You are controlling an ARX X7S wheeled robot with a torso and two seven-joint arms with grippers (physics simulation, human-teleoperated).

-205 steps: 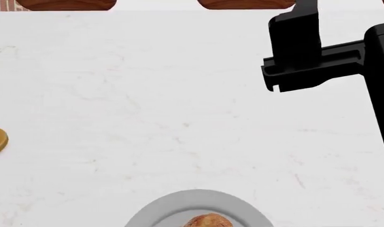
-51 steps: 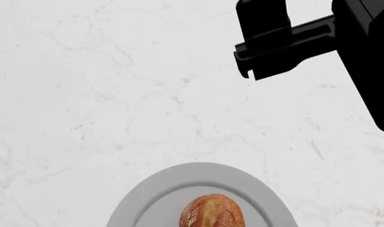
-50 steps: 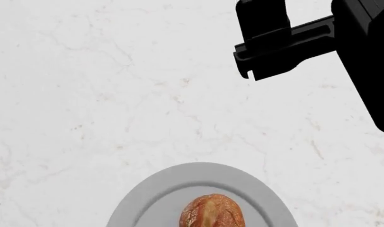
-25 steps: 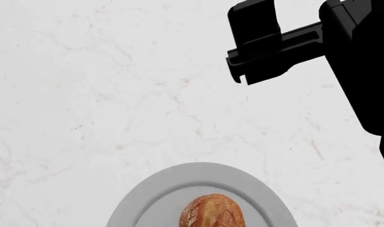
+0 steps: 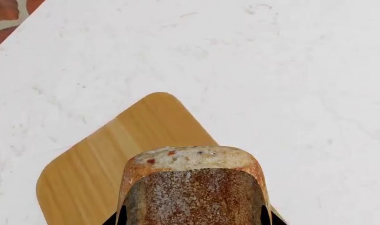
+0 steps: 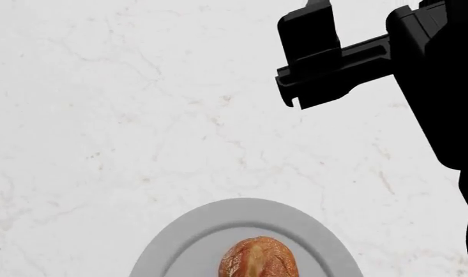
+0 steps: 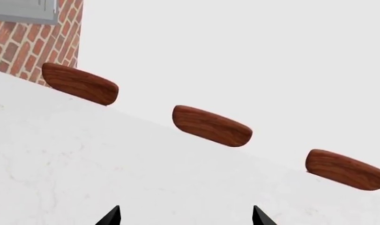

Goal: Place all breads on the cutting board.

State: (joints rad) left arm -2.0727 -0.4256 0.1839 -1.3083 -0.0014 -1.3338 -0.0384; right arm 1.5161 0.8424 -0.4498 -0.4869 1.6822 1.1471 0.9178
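In the left wrist view my left gripper [image 5: 193, 218] is shut on an oblong bread [image 5: 193, 187] with a speckled brown crust and a pale end. It holds the bread over the near corner of the wooden cutting board [image 5: 108, 159]; I cannot tell whether the bread touches the board. A rounder reddish-brown bread [image 6: 258, 261] with a split top lies on a grey plate [image 6: 180, 245] at the bottom of the head view. My right gripper [image 7: 184, 216] is open and empty above the white table, and shows in the head view [image 6: 314, 57] at the upper right, far from the plate.
The white marble table [image 6: 141, 115] fills the head view. Three brown wooden chair backs [image 7: 212, 125] stand beyond the table's far edge in the right wrist view, with a brick wall [image 7: 27, 42] behind. The table's corner and the brick wall [image 5: 5, 14] show past the board.
The head view has dropped closer to the plate since four seconds ago. In the last second my right arm has shifted slightly left and down in the head view. The plated bread has not moved.
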